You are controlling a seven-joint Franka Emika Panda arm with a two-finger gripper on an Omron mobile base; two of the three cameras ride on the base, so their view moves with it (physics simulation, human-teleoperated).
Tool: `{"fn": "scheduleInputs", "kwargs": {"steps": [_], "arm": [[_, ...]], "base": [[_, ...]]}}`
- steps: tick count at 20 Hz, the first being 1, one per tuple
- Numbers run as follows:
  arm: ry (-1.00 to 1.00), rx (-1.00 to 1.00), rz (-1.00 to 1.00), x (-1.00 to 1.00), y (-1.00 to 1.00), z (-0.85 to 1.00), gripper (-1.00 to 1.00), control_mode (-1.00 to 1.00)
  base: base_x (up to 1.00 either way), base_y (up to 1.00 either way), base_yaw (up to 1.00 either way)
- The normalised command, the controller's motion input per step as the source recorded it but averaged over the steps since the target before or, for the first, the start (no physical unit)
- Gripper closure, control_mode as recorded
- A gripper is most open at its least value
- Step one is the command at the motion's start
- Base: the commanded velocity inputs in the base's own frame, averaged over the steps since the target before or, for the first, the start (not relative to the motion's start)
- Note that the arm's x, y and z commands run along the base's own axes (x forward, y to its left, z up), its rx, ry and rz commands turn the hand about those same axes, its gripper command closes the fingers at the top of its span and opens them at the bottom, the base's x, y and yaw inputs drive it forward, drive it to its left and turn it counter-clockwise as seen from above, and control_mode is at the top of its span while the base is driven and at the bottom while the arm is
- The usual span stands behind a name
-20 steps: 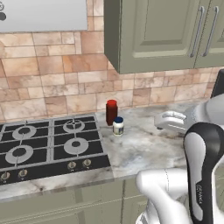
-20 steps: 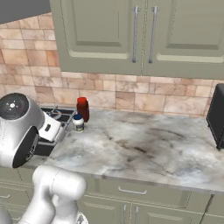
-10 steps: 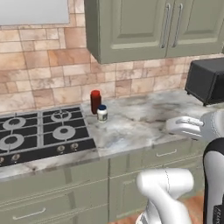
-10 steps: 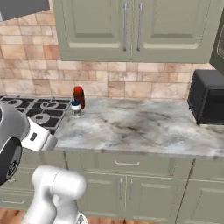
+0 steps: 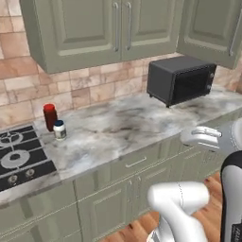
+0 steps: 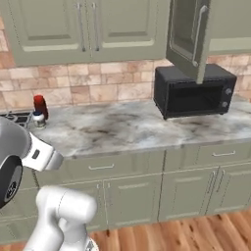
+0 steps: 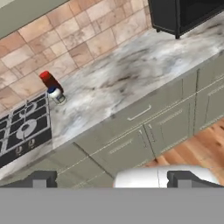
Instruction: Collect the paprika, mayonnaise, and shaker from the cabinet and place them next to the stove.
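Observation:
The paprika [image 5: 49, 116] is a dark red bottle with a red cap, upright on the marble counter just right of the stove [image 5: 19, 158]. The mayonnaise [image 5: 59, 130], a short white jar with a blue lid, stands right in front of it. Both appear again far left in the right base view, paprika [image 6: 40, 105] and mayonnaise [image 6: 38, 118], and in the hand view, paprika [image 7: 49, 80] and mayonnaise [image 7: 55, 93]. The cabinet [image 6: 188, 37] above the microwave has its door swung open. The shaker is out of view. My gripper [image 7: 111, 178] is open and empty, off the counter's front, far from the bottles.
A black microwave [image 5: 179, 80] stands on the counter at the right, under the open cabinet door [image 5: 212, 28]. Closed wall cabinets [image 5: 94, 28] hang over the middle of the counter. Drawers and doors [image 7: 140, 131] run below the counter, above a wooden floor [image 6: 196, 235].
The base has turned right and backed away, so the whole scene slid left: stove and bottles are now far left, and the microwave and open cabinet door have come into view. The gripper stays open.

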Motion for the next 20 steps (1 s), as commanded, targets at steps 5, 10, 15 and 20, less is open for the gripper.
{"fn": "scheduleInputs", "kwargs": {"steps": [5,10,15,20], "arm": [[0.0,0.0,0.0,0.0,0.0,0.0,-1.0,1.0],[0.0,0.0,0.0,0.0,0.0,0.0,-1.0,1.0],[0.0,0.0,0.0,0.0,0.0,0.0,-1.0,1.0],[0.0,0.0,0.0,0.0,0.0,0.0,-1.0,1.0]], "base": [[0.2,-0.87,-0.24],[0.15,-0.98,-0.14],[0.05,-1.0,-0.08],[0.18,-0.85,-0.02]]}}
